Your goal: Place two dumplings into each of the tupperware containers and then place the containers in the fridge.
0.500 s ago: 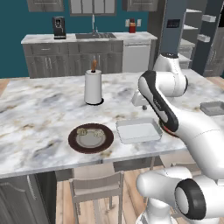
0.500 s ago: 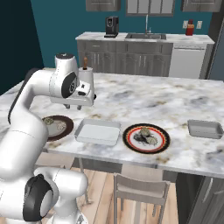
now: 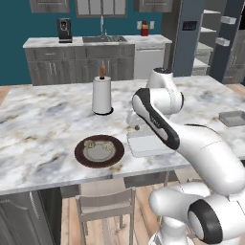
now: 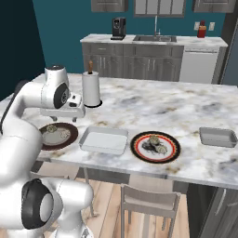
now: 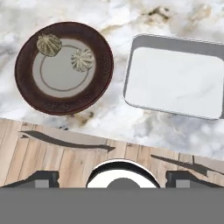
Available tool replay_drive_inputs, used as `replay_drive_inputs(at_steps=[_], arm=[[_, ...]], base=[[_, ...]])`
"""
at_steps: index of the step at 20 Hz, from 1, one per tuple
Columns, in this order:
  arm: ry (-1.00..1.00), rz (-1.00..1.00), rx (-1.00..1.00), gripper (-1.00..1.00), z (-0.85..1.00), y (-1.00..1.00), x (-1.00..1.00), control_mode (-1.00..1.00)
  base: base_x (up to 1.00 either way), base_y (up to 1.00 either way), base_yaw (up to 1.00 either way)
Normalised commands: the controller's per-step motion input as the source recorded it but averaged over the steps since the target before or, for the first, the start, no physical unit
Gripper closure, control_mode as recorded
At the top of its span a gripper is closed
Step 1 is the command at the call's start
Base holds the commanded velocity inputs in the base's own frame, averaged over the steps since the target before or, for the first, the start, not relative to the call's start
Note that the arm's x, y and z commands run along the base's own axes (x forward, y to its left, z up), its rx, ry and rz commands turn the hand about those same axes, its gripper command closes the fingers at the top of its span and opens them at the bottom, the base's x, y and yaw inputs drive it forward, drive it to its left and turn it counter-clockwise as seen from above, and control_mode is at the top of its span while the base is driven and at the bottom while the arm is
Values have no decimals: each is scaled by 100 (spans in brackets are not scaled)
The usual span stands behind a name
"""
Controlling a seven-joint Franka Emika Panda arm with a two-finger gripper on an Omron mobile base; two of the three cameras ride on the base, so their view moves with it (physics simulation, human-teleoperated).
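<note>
Two dumplings (image 5: 82,59) lie on a round dark-rimmed plate (image 5: 26,87) near the counter's front edge, also seen as the plate (image 4: 69,137). Right of it sits an empty pale tupperware container (image 5: 175,81), (image 4: 103,139). My gripper (image 5: 113,179) hangs open above the counter edge between plate and container, holding nothing; in the right base view the gripper (image 4: 62,114) is over the dark plate's far side. A second tupperware container (image 4: 217,136), (image 3: 233,117) sits at the right. The fridge (image 3: 189,43) stands at the back right.
A red-rimmed plate (image 4: 137,151) holding more dumplings (image 4: 155,145) sits between the two containers. A paper towel roll (image 3: 102,94) stands behind the dark plate. A chair (image 3: 105,210) is tucked under the counter's front edge, with wooden floor below.
The hand has swung left and lower, from over the container's far side toward the dark plate. The jaws stay open, and nothing on the counter has moved.
</note>
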Motion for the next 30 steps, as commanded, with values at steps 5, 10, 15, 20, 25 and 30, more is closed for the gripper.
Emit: replay_drive_inputs(at_steps=[5, 10, 15, 20, 25, 30], arm=[[21, 19, 0, -100, -30, 80, 16, -100], [16, 14, -3, -100, -40, 55, 12, -100], [6, 8, -3, -100, -44, 49, 5, -100], [-5, 4, 0, -100, -45, 6, 22, -100], [-9, 0, 0, -100, -47, 0, 64, -100], [-1, 0, 0, -100, -27, 0, 75, -100]], base=[[0, 0, 0], [0, 0, 0], [0, 0, 0], [0, 0, 0], [0, 0, 0], [0, 0, 0]])
